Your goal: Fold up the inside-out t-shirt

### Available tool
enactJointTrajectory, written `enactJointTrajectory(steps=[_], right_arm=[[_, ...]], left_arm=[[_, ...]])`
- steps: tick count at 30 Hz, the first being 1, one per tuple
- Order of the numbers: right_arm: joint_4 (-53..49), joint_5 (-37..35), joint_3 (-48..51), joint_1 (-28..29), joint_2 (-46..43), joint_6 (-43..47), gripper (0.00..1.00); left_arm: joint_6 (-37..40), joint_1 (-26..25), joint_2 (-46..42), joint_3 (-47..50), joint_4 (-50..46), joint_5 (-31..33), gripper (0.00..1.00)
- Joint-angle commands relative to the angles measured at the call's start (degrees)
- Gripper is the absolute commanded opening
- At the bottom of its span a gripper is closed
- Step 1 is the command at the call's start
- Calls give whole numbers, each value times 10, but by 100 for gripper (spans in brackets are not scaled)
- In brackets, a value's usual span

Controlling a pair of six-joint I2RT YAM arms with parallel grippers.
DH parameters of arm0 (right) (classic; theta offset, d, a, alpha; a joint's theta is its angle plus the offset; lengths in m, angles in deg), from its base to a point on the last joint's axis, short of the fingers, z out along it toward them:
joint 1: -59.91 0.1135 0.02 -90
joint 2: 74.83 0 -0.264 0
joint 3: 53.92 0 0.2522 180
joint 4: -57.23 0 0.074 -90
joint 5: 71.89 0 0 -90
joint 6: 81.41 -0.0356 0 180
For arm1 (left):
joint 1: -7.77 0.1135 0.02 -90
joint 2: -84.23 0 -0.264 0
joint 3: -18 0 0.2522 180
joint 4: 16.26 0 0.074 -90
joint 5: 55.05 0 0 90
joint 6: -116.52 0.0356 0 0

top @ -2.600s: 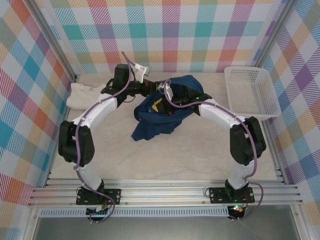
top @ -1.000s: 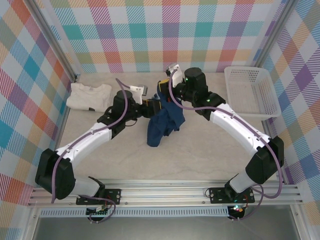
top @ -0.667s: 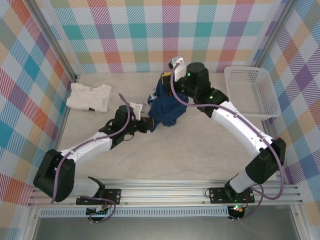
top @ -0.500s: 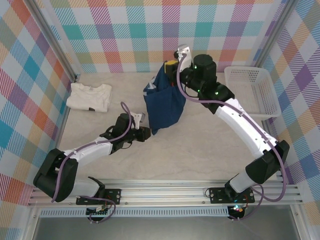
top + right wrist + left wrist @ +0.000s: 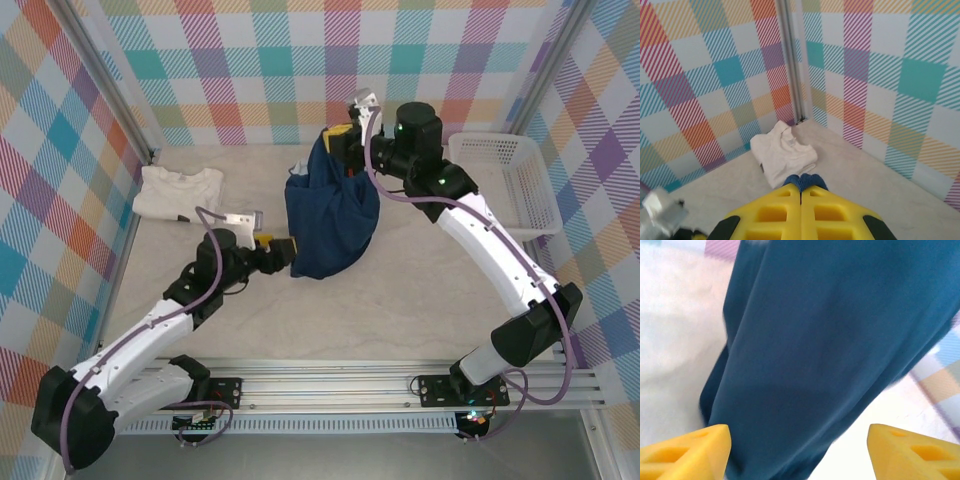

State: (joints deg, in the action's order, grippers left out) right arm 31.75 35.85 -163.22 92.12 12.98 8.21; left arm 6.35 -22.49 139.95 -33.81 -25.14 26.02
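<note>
White links (image 5: 487, 245), black joints (image 5: 417, 122), purple cables (image 5: 369, 150), yellow, perhaps foam, end effector fingers (image 5: 775, 210).

T-shirt (image 5: 330, 215): navy cloth, matt, draping in soft folds. Shirt (image 5: 178, 192), upper left: cream cloth, matt, lightly creased. Basket (image 5: 505, 185), upper right: white plastic lattice, slightly glossy. Desk (image 5: 400, 300): pale, marbled, smooth matt surface. Rails (image 5: 330, 385), bottom: brushed bare metal. Arms (image 5: 480, 245): glossy white plastic shells, black joints. Left claw (image 5: 799, 437) and right claw (image 5: 800, 192): fingers (image 5: 775, 215) of yellow matt plastic.
</note>
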Motion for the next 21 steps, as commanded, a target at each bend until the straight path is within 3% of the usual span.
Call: enactJointTrajectory(steps=[1, 5, 13, 17, 21], right_arm=[[18, 51, 17, -2, -22, 10, 0], [18, 53, 26, -2, -28, 8, 0], [4, -25, -11, -2, -33, 14, 0], [15, -69, -38, -11, -28, -13, 0], [64, -30, -40, -16, -31, -39, 0]], left_arm=[[-8, -1, 50, -82, -17, -3, 75], [27, -1, 124, -146, -54, 20, 70], [15, 7, 199, -109, 2, -39, 18], [-1, 7, 218, -34, 44, -41, 17], [-11, 7, 272, 19, 78, -2, 17]])
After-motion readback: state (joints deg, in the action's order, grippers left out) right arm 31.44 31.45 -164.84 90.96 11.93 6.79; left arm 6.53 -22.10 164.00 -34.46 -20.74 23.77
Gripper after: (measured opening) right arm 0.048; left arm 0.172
